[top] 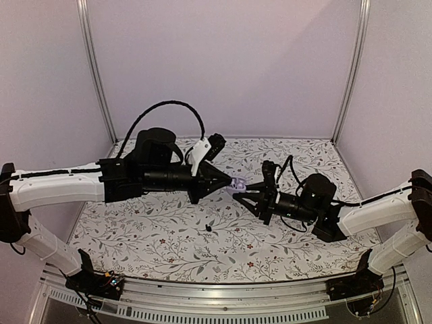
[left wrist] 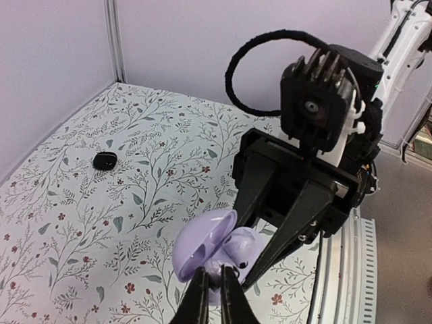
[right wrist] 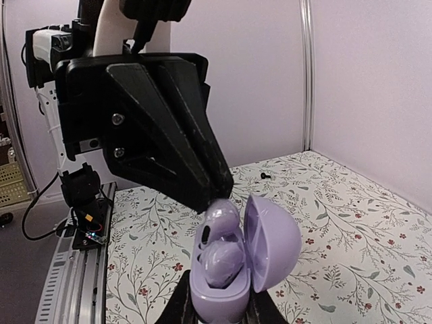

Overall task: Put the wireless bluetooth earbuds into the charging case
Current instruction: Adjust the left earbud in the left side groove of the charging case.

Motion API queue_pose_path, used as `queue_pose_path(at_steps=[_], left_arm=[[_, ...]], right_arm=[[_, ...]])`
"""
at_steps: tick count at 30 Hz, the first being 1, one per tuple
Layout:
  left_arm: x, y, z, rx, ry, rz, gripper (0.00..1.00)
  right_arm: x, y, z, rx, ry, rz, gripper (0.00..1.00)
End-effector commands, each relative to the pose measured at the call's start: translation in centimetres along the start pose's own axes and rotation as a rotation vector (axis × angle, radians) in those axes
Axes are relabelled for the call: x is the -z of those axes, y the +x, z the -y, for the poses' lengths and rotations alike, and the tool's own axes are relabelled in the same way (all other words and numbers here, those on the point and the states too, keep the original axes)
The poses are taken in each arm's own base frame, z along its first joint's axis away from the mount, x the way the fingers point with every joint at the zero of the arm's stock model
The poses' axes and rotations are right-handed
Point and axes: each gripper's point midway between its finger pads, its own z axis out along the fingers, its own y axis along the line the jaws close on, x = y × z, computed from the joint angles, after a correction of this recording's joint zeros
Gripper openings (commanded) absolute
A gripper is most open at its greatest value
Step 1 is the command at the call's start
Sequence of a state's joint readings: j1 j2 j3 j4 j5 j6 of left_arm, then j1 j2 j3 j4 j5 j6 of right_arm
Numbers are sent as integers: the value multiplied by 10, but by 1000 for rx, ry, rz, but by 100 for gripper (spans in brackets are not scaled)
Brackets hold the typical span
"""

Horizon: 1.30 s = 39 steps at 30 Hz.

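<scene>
The charging case (right wrist: 273,243) is lavender, its lid swung open. It is held above the cloth with my right gripper (right wrist: 219,307) shut on its base. One lavender earbud (right wrist: 223,264) sits in the lower pocket. A second lavender earbud (right wrist: 224,214) stands in the upper pocket, and my left gripper (left wrist: 214,273) is shut on it from above. In the top view both grippers meet at the case (top: 237,183) over the middle of the table. The left wrist view shows the open lid (left wrist: 199,246) left of my fingertips.
A small black piece (top: 208,229) lies on the patterned cloth in front of the grippers, also seen in the left wrist view as the black piece (left wrist: 104,160). Pale walls enclose the table on three sides; a metal rail (top: 223,297) runs along the near edge.
</scene>
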<state>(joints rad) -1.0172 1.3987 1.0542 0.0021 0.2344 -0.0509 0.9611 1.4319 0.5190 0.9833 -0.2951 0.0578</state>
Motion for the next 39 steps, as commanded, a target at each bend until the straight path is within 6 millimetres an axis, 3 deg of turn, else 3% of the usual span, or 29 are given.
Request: queue_pose_path(at_steps=[1,7,12,20,24,29,34,39], left_arm=[[-13,29,-4,12,2,-139,2],[-18,43,1,19,36,-197,2],[-13,43,3,18,41,-190,4],[15,21,-8,17,-37,-94,22],[28,8,-11,11,-54,-31,25],[36,-2,2,-67,-4,-7,35],[45,-10,-2,-85,-35,11,42],[39,-11,6,-70,25,26,50]], right_arm=[[-5,-30,-14,68,-72,83,0],[-4,-33,-18,121,-88,84,0],[-2,-32,-17,114,-79,84,0],[4,-29,-20,101,-96,85,0],[6,-26,-27,95,-154,71,0],[3,-17,-32,75,-202,15,0],[4,-11,-31,78,-196,-17,0],[4,-9,-37,92,-239,-46,0]])
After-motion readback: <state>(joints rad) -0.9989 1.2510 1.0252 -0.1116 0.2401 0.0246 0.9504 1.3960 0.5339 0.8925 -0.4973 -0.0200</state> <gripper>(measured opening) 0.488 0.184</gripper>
